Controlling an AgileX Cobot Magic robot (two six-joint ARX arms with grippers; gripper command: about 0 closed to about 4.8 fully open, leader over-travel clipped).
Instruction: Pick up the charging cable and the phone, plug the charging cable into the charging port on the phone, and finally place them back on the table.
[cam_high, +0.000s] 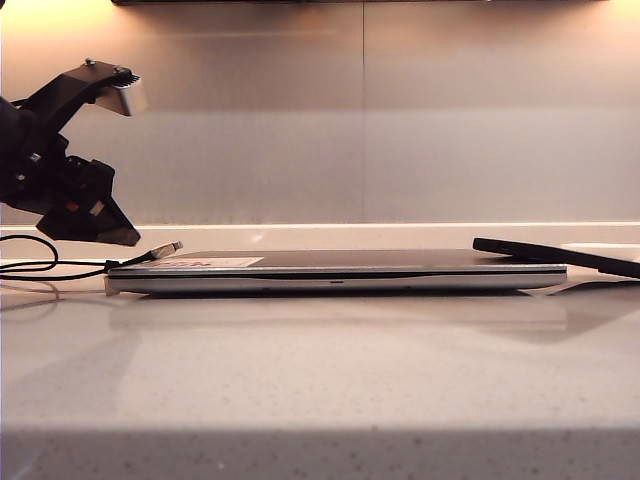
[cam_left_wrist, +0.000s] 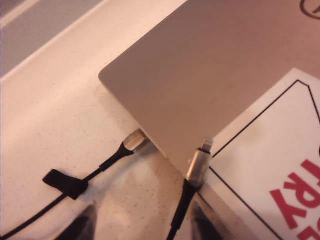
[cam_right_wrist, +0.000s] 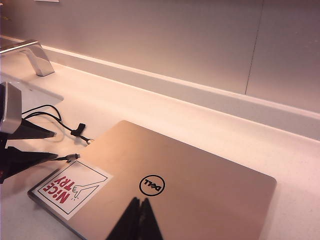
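My left tool (cam_high: 133, 166) hangs at the upper left of the exterior view, its jaws spread wide and holding nothing. Just below its lower finger (cam_high: 98, 222), the charging cable (cam_high: 160, 249) lies with its silver tip propped on the left corner of the laptop (cam_high: 340, 270), and its black length loops away over the table (cam_high: 320, 370) towards the left edge. In my left wrist view that tip (cam_left_wrist: 200, 162) rests on the lid beside a white sticker (cam_left_wrist: 280, 165), and a second cable (cam_left_wrist: 134, 141) with a strap meets the laptop's side right next to it, crowding the spot.

The phone (cam_high: 560, 256) sits at the far right of the exterior view, tilted, its near end over the laptop's right end; I cannot tell what carries it. My right tool (cam_right_wrist: 139, 210) is pinched closed above the lid.
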